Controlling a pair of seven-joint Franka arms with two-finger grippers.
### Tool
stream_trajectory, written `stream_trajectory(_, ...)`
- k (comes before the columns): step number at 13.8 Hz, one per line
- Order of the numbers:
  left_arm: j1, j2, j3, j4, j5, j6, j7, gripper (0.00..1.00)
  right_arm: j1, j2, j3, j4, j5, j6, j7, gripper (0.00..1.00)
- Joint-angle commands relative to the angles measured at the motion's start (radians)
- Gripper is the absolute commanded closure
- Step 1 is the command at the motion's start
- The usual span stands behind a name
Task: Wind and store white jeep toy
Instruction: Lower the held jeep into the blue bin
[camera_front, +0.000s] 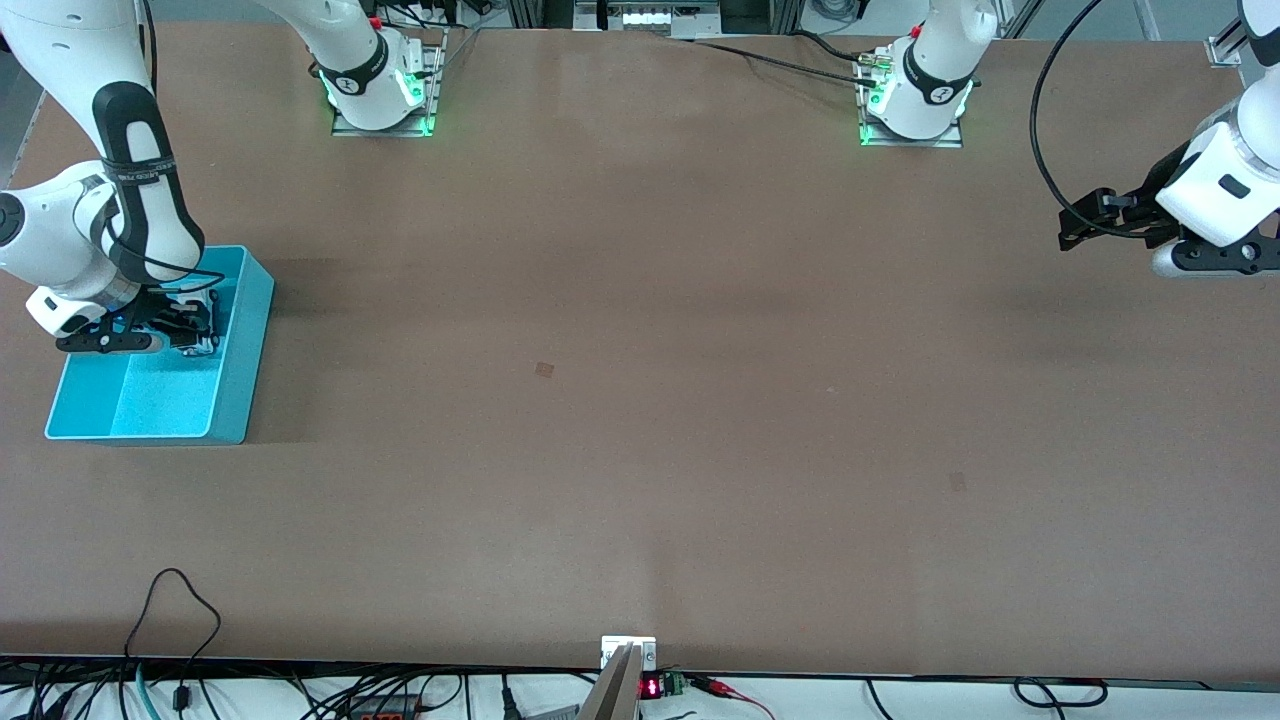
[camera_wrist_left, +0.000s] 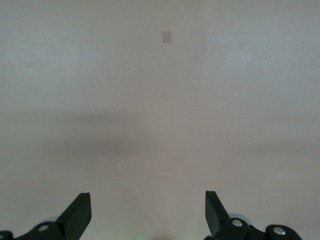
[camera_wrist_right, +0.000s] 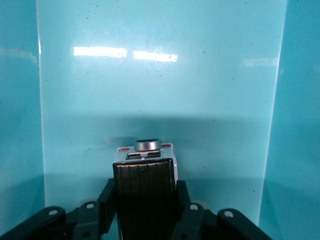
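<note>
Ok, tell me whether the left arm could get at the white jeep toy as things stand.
Probably not. The white jeep toy sits clamped in the right gripper over the blue bin at the right arm's end; the open left gripper waits over the table's other end.

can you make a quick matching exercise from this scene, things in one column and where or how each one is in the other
Things:
1. white jeep toy
2. left pincer
3. right pincer
4. blue bin

States:
A. open, holding nothing, over bare table at the left arm's end
B. resting on the table at the right arm's end
C. shut, lowered inside the bin
D. gripped between two fingers above the bin's floor

Pairs: 1-D, 2-A, 3-C, 4-B
</note>
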Motion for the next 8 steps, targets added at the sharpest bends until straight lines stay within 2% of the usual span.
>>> stream_trajectory(1, -0.005, 0.015, -0.001, 0.032, 0.017, -0.023, -0.011, 0.00, -0.004, 0.004, 0.011, 0.003, 0.022, 0.010, -0.032, 0.24)
stream_trajectory(2, -0.007, 0.015, -0.001, 0.032, 0.017, -0.023, -0.011, 0.00, 0.000, -0.002, 0.011, 0.006, 0.022, 0.008, -0.034, 0.03)
stream_trajectory(3, -0.007, 0.015, -0.001, 0.032, 0.017, -0.023, -0.011, 0.00, 0.005, -0.011, 0.011, 0.012, 0.022, 0.005, -0.049, 0.00)
stream_trajectory(8, -0.007, 0.015, -0.001, 0.032, 0.017, -0.021, -0.011, 0.00, 0.022, -0.103, 0.010, 0.072, 0.021, -0.002, -0.191, 0.00)
